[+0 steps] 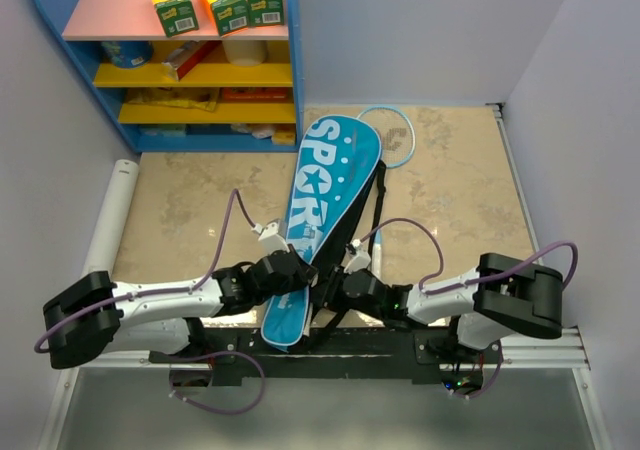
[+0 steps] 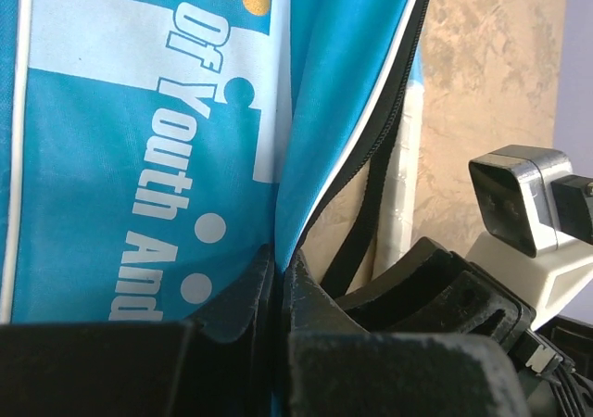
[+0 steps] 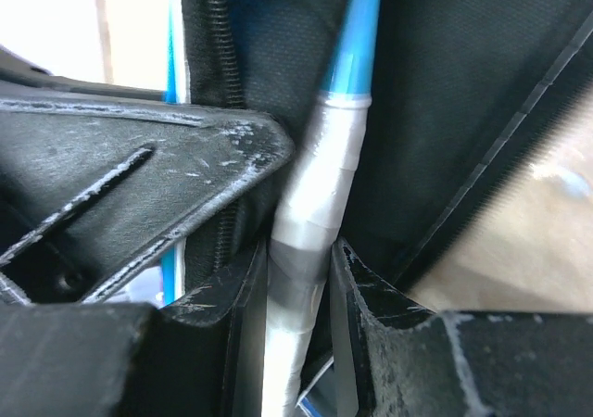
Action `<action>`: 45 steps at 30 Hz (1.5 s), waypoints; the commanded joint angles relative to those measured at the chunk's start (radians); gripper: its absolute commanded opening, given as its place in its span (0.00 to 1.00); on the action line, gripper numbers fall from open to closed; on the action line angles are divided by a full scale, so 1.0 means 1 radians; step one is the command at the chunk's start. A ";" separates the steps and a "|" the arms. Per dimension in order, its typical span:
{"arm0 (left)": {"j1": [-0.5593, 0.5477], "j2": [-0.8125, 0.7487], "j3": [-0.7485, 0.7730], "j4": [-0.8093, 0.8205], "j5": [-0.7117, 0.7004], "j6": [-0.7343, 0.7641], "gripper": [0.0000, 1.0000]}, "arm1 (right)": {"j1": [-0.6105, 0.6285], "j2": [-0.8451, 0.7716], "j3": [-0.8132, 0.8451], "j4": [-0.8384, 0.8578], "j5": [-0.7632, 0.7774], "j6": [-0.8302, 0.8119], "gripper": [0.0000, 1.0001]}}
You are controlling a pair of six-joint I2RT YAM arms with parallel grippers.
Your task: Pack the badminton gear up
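The long blue bag lettered "SPORT" lies slanted across the table's middle, its zip side facing right. My left gripper is shut on the bag's blue edge near its narrow end, and the fabric sits pinched between the jaws of the left gripper. My right gripper is shut on one racket's silver-white handle. That racket's blue shaft runs up against the bag's black lining. A second racket's light-blue hoop pokes out beside the bag's wide end.
A blue shelf unit with orange-green boxes stands at the back left. A white tube lies along the table's left edge. The bag's black strap trails to its right. Walls close in behind and at the right.
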 commanded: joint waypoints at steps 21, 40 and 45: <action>-0.042 -0.083 0.060 -0.043 0.079 -0.017 0.00 | -0.071 0.295 0.050 0.848 -0.087 -0.248 0.00; -0.042 -0.175 0.114 -0.090 0.087 0.098 0.00 | -0.130 0.445 0.251 0.736 -0.233 -0.283 0.40; -0.042 -0.179 0.114 -0.099 0.073 0.101 0.00 | -0.130 0.381 0.182 0.650 -0.223 -0.265 0.55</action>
